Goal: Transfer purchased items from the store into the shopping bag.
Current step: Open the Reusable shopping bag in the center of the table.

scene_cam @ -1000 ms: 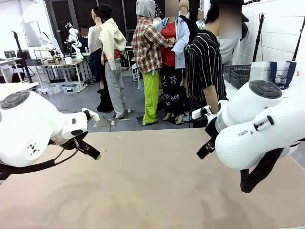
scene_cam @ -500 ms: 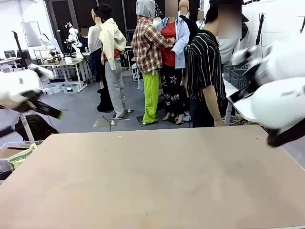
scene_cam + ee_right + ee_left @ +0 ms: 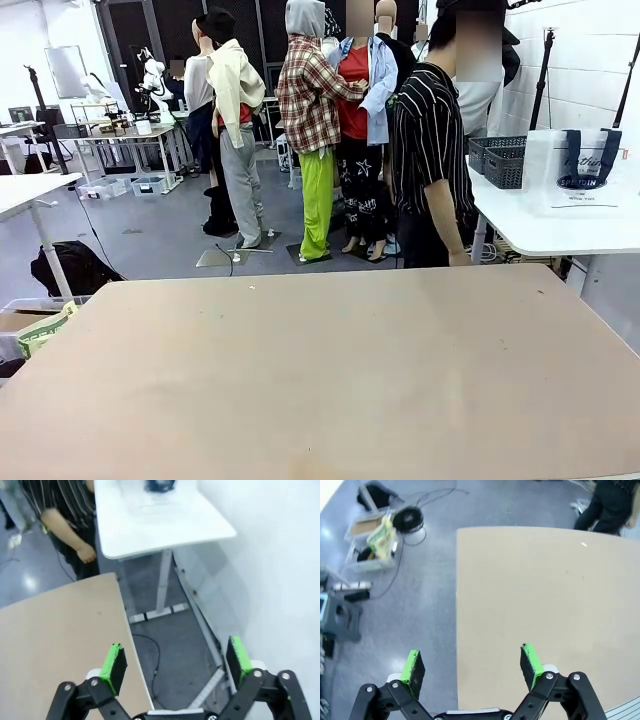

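Note:
The store, a dark lattice basket (image 3: 497, 159), stands on a white side table (image 3: 545, 232) at the far right. Beside it is the shopping bag (image 3: 584, 171), translucent whitish with dark handles and a dark oval print. The purchased items are out of view. My left gripper (image 3: 472, 665) hangs open high over the left edge of the tan table (image 3: 545, 595), nothing between its green pads. My right gripper (image 3: 175, 664) is open too, above the floor just off the tan table's right edge (image 3: 55, 645). The white side table (image 3: 155, 520) lies ahead of it.
A person in a striped shirt (image 3: 430, 150) stands at the tan table's far side, one hand (image 3: 86, 555) hanging by the corner. Open boxes and cables (image 3: 372, 540) lie on the floor to the left. The side table's legs (image 3: 162, 587) stand off the right edge.
Both arms have swung out of the front view, the left one off to the left and the right one up and off to the right. The tan table top now shows bare.

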Robot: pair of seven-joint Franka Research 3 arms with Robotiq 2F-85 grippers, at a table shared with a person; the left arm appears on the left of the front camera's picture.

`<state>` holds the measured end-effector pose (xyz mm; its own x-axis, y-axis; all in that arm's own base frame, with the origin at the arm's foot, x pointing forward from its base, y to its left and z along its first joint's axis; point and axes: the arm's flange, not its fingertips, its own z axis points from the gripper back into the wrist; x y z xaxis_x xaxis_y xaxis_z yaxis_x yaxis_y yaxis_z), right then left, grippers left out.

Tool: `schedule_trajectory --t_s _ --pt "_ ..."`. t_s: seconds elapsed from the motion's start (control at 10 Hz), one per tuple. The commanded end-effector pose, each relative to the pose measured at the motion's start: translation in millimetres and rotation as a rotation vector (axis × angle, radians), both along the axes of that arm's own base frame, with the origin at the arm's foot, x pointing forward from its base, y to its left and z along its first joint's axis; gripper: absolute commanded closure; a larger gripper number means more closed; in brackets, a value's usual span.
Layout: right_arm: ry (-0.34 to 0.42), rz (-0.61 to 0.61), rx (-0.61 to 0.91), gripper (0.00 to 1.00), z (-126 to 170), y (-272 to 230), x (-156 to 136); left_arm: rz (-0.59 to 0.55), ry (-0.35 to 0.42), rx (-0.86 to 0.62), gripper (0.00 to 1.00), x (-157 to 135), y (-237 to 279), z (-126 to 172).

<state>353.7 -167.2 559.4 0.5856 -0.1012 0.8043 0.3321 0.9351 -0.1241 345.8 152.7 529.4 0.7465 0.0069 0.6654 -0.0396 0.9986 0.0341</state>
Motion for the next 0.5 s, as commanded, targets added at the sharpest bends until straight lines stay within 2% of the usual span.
schedule_trajectory --t_s 0.0,0.2,0.3,0.4 --pt "-0.002 -0.071 0.117 0.00 -43 -2 -11 0.153 -0.037 -0.143 0.00 -92 -13 -96" --pt "0.022 -0.072 0.174 0.00 -75 -11 -19 0.195 -0.002 -0.200 0.00 -87 -4 -97" --pt "0.032 -0.078 0.097 0.00 -28 -29 1 0.144 0.005 -0.140 0.00 -19 47 -15" --pt "0.032 -0.078 0.097 0.00 -28 -29 1 0.144 0.005 -0.140 0.00 -19 47 -15"
